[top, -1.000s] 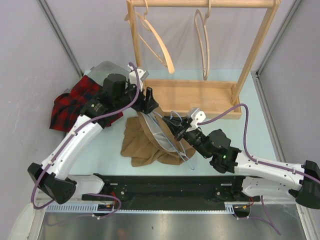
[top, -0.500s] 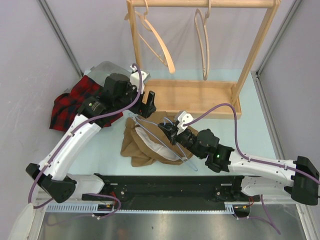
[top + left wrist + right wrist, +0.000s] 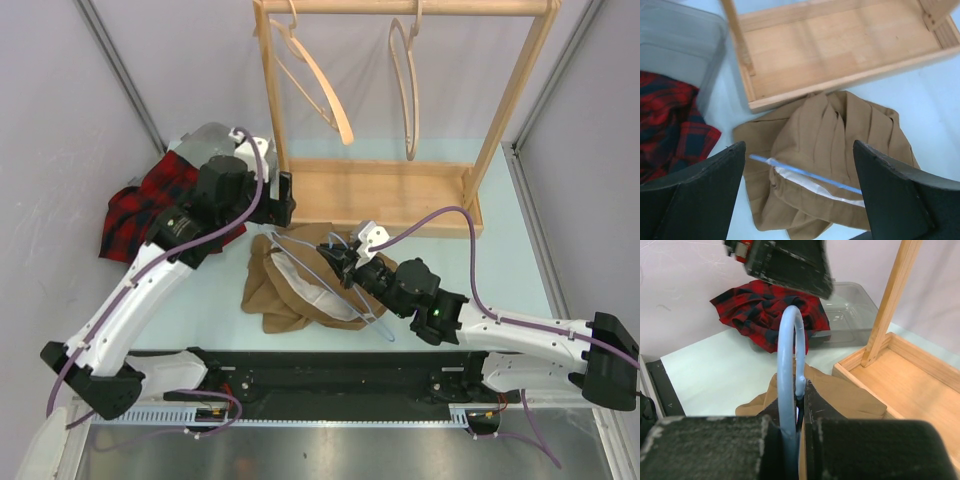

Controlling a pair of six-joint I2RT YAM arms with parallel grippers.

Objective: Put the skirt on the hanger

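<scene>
The tan skirt lies crumpled on the table in front of the rack base, its white-lined waistband open. A thin blue wire hanger runs through that waistband; its bar crosses the lining in the left wrist view. My right gripper is shut on the hanger's neck just below the hook, fingers pressed together. Raised over the skirt's far edge, my left gripper is open with nothing between its fingers.
A wooden rack stands behind the skirt, with two wooden hangers on its top rail. A red plaid garment spills from a clear bin at the left.
My left gripper opened, let go of the skirt's waistband and drew back to the left. The right gripper moved down with the hanger, and the skirt settled lower.
</scene>
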